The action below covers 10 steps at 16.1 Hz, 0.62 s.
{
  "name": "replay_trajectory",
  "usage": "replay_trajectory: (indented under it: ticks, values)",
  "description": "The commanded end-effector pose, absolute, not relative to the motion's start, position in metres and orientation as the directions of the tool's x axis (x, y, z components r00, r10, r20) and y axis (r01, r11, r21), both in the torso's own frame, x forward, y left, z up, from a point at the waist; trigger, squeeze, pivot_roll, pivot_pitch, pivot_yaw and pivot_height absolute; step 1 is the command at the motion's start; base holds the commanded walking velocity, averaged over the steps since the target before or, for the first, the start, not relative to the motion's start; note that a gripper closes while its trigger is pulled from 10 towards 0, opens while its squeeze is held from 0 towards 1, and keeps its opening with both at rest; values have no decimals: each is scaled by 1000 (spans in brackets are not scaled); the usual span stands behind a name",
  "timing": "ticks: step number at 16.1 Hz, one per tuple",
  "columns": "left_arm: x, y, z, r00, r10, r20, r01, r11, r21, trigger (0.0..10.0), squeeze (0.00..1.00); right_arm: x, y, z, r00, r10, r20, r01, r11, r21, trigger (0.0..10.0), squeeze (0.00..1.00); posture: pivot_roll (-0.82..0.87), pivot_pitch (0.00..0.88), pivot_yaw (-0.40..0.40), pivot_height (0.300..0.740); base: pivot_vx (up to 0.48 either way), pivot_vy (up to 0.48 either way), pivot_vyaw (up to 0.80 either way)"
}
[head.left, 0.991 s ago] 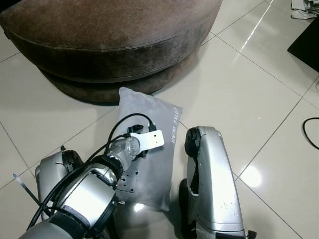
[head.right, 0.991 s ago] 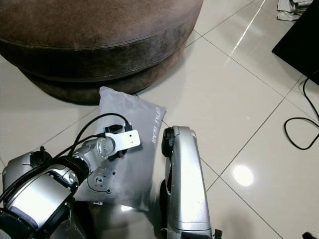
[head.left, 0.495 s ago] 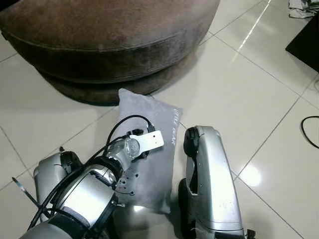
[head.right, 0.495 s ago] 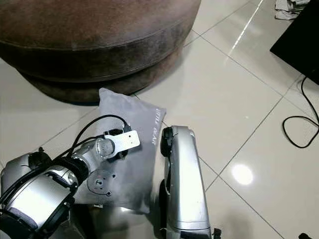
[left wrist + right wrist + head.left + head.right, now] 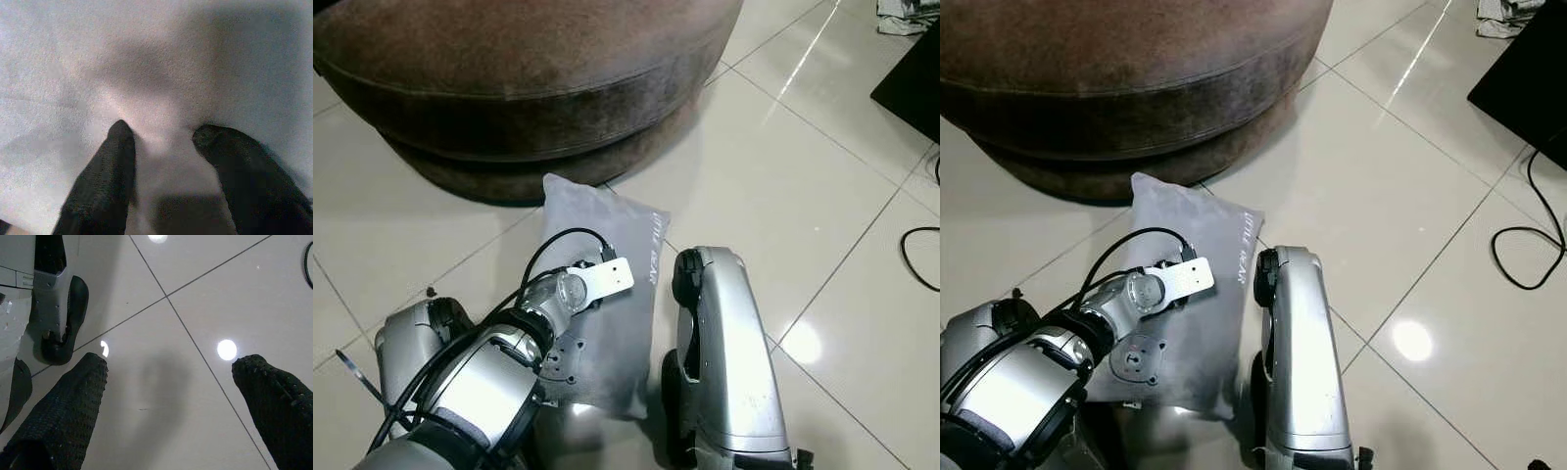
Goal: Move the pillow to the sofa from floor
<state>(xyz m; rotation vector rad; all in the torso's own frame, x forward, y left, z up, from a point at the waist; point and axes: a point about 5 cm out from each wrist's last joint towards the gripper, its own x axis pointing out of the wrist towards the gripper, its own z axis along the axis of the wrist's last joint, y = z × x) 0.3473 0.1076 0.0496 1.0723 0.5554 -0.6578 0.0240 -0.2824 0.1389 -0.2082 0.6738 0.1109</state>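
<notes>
One grey pillow (image 5: 607,284) lies flat on the pale tiled floor (image 5: 773,186), its far corner just beside the base of the round brown sofa (image 5: 529,88) and its printed edge running along the side nearest the robot's right arm (image 5: 724,372). The left arm (image 5: 499,372) reaches down over the pillow's middle, a black cable (image 5: 558,250) looping above its wrist, where a white plate (image 5: 602,278) sits. In the left wrist view the left gripper (image 5: 164,134) presses into the soft grey fabric, its two black fingers (image 5: 105,181) parted, with a raised fold of cloth gathered between their tips; the fingers touch the fold on both sides, though whether they grip it firmly cannot be told. The right arm hangs beside the pillow's near edge, its silver shell close to the fabric. The right wrist view shows the right gripper (image 5: 171,367) with its fingers (image 5: 63,406) spread wide above bare tile, holding nothing, and the robot's own grey foot (image 5: 56,308) resting on the floor nearby. Light spots gleam on the glossy tiles. Farther off, toward the robot's right, a black cord (image 5: 1523,245) curls across the floor near a dark flat object (image 5: 1533,83), and a bundle of light cloth (image 5: 1503,15) lies at the far corner.
</notes>
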Motion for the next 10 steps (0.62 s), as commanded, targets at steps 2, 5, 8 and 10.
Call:
replay_trajectory:
  ticks: [2,5,8,10]
  values:
    - [339,107,37,688,-192,-700,706,402,583,0,0,21,-284,136,760,31,-649,-168,974,-151,10000,0,-663,354,-96,306,0,0,0]
    - [339,107,37,671,-196,-715,727,360,584,0,0,23,-283,135,761,40,-648,-176,974,-146,10000,0,-654,353,-96,306,0,0,0]
    - [341,107,40,691,-194,-697,701,415,580,0,0,27,-280,132,763,50,-645,-181,974,-138,10000,0,-643,352,-95,306,0,0,0]
    - [341,107,40,688,-198,-698,702,424,572,0,0,27,-280,130,760,53,-647,-183,974,-135,10000,0,-637,352,-95,306,0,0,0]
